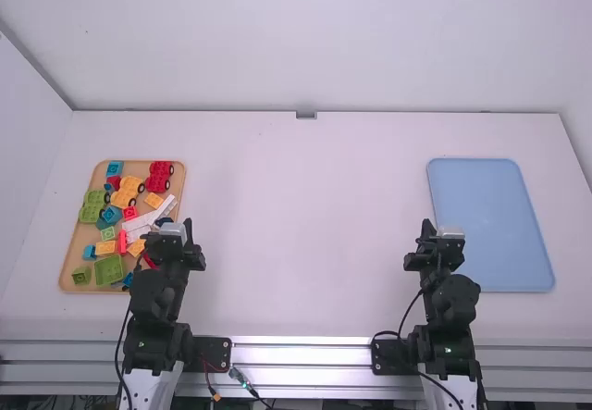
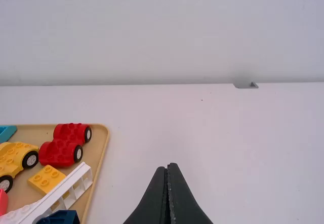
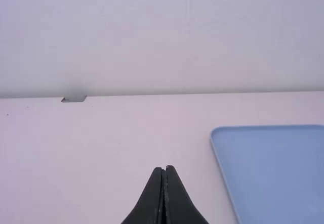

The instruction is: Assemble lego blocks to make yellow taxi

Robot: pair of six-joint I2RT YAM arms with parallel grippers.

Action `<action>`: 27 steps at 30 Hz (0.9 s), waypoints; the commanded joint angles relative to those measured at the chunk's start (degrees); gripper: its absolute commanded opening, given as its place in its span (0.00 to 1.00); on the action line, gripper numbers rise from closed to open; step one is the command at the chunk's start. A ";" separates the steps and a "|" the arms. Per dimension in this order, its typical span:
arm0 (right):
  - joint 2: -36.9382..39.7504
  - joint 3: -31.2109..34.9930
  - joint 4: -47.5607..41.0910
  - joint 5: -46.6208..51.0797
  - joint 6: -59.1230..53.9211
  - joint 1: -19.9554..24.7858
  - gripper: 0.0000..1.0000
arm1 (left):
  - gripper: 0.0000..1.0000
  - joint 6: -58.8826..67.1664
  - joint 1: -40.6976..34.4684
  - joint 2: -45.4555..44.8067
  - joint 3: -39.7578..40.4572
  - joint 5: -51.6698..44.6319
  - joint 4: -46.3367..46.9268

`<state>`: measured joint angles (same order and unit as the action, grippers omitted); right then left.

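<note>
The yellow wheeled base [image 2: 16, 155] sat among blocks [image 1: 110, 269] in the tan tray [image 2: 100, 139], probably corralled for picking. The left fingers [image 2: 154, 204] and right fingers [image 3: 148, 204] were together, holding nothing, likely parked before building. On the surface [image 1: 305, 225], the blue tray [image 1: 490, 225] perhaps awaited the finished taxi.

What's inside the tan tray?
The tray holds a red wheeled base, a yellow one, a white piece and bricks. The left arm covers the tray's near right corner, hiding anything there.

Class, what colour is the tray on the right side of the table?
Light blue; the tray shows best in the high view.
</note>
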<state>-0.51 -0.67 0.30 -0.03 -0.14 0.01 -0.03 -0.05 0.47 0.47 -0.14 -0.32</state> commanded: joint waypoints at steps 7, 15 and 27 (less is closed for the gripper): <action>-0.96 -0.67 0.11 -0.15 -0.27 0.02 0.02 | 0.02 -0.03 -0.02 0.51 0.41 0.02 -0.07; -5.46 -4.07 0.07 -0.25 -1.05 0.07 0.08 | 0.09 -0.07 -0.11 3.55 2.88 0.10 0.24; -16.41 -12.26 0.67 -1.66 -3.20 0.18 0.24 | 0.25 -0.17 -0.36 12.57 9.03 0.28 -0.83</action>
<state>-15.42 -10.00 0.62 -1.19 -2.59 0.05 -0.10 -0.12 11.81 7.38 -0.12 -0.80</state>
